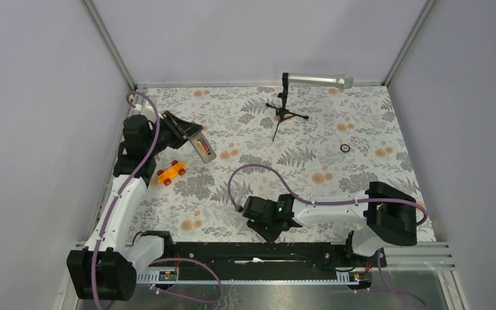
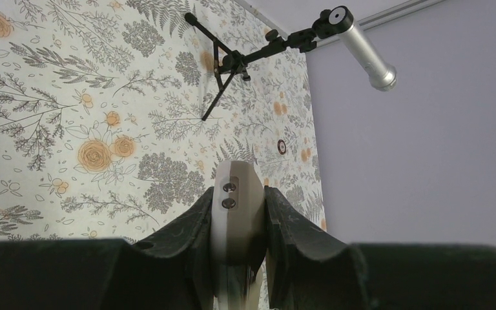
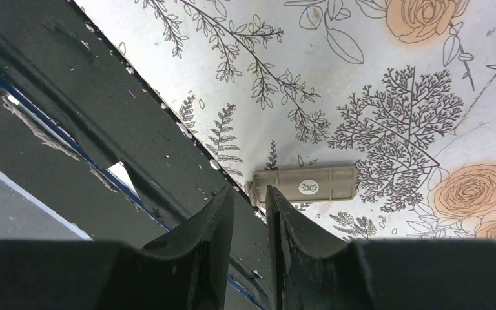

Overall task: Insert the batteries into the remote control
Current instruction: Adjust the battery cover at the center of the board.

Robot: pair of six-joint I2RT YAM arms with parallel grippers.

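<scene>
My left gripper (image 1: 182,131) is shut on the white remote control (image 1: 204,149) at the far left and holds it above the table. Its tan recess faces up, with an orange and a dark battery (image 1: 201,144) lying in it. In the left wrist view the remote (image 2: 236,200) stands edge-on between the fingers and the batteries are hidden. My right gripper (image 1: 268,226) is low at the near edge with its jaws a little apart and nothing in them. A tan battery cover (image 3: 303,186) lies flat on the table just beyond the right gripper (image 3: 250,194).
An orange toy car (image 1: 172,172) sits near the left arm. A silver microphone (image 1: 316,81) on a black stand (image 1: 286,113) is at the back. A small black ring (image 1: 345,148) lies to the right. A black rail (image 1: 252,252) runs along the near edge.
</scene>
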